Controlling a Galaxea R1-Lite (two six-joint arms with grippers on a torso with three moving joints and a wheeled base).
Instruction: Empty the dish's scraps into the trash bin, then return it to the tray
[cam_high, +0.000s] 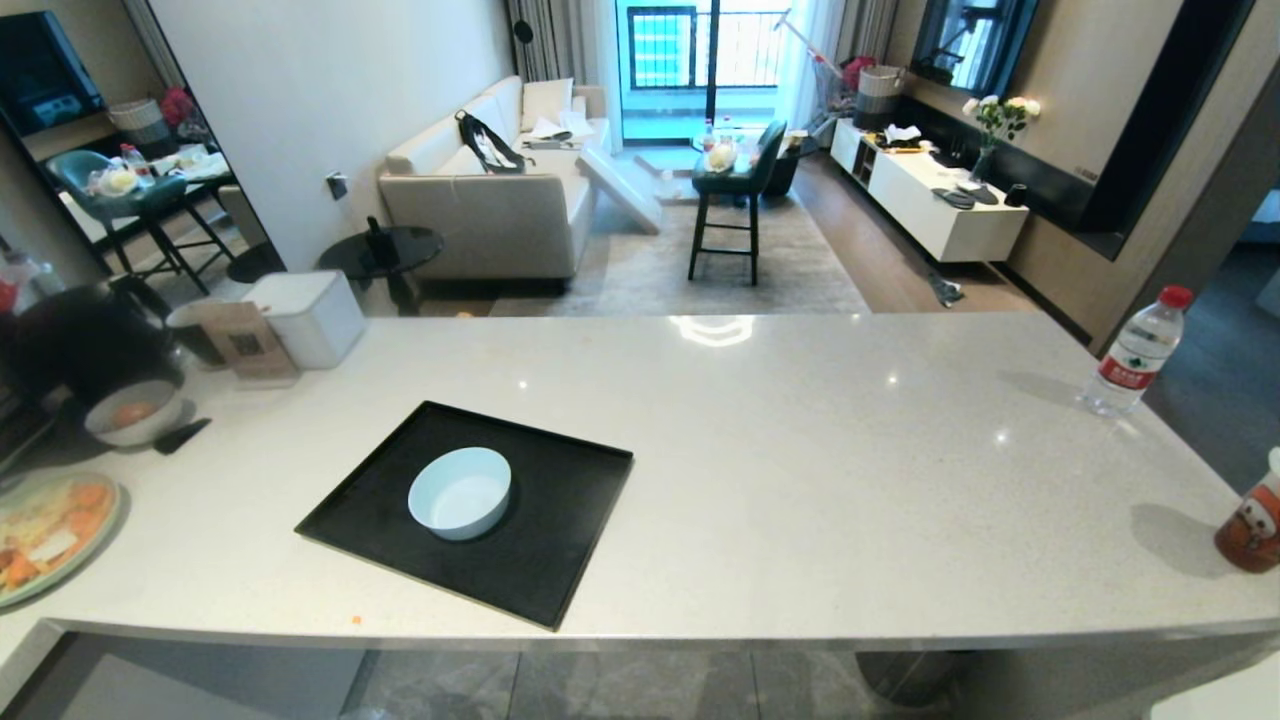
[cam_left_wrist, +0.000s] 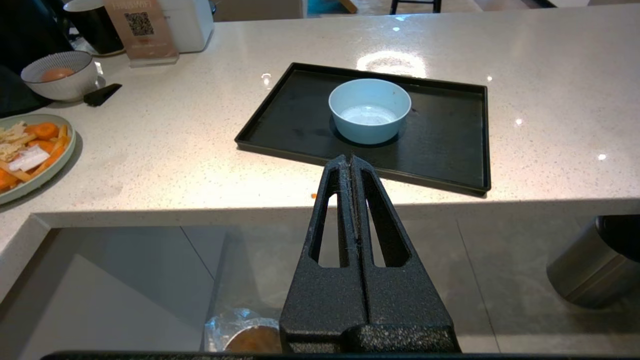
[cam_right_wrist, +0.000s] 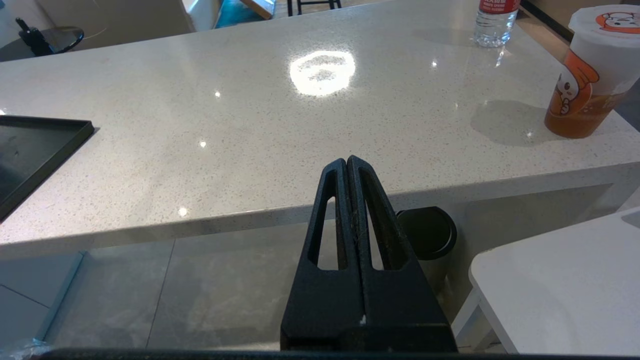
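Observation:
The dish (cam_high: 460, 492) (cam_left_wrist: 370, 110), a small pale blue-white bowl, stands upright and empty near the middle of the black tray (cam_high: 540, 570) (cam_left_wrist: 450, 140) on the counter. A tray corner also shows in the right wrist view (cam_right_wrist: 30, 150). The trash bin (cam_left_wrist: 240, 332) with its crinkled clear liner stands on the floor below the counter's front edge; something orange-brown lies inside, likely the scraps. My left gripper (cam_left_wrist: 351, 157) hangs shut and empty in front of the counter edge, pointing at the tray. My right gripper (cam_right_wrist: 347, 160) is shut and empty further right. Neither arm shows in the head view.
A pale-green plate (cam_high: 50, 530) (cam_left_wrist: 30, 150) of carrot pieces and a greyish bowl (cam_high: 133, 412) sit at the counter's left. A water bottle (cam_high: 1135, 355) and a drink cup (cam_right_wrist: 590, 75) stand at the right. A dark black-rimmed bin (cam_left_wrist: 585, 270) (cam_right_wrist: 427, 232) and a white table (cam_right_wrist: 560, 280) are below.

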